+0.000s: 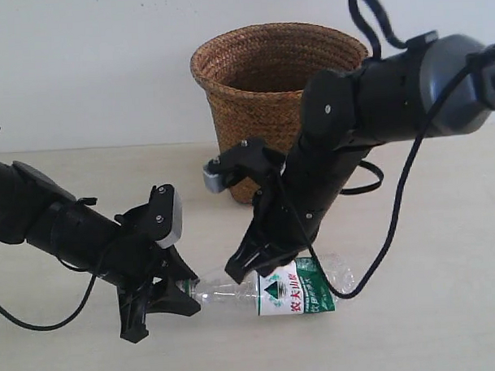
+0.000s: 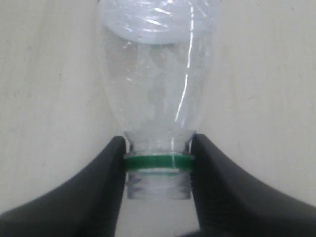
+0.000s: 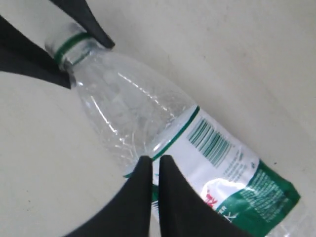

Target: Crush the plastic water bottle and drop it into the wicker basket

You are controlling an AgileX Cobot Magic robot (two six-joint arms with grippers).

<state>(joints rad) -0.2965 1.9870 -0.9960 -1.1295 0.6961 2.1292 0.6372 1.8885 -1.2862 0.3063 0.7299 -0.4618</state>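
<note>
Here, bottle (image 1: 298, 289) on beige tabletop (image 1: 448, 329), white wall (image 1: 80, 61) behind

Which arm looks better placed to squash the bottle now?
Probably the right. The right gripper, fingers together, is over the middle of the plastic water bottle; the left gripper only clamps its neck.

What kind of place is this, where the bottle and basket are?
Probably a robot test bench: a plain pale table, a blank white wall, and a wicker basket and plastic water bottle laid out as props.
</note>
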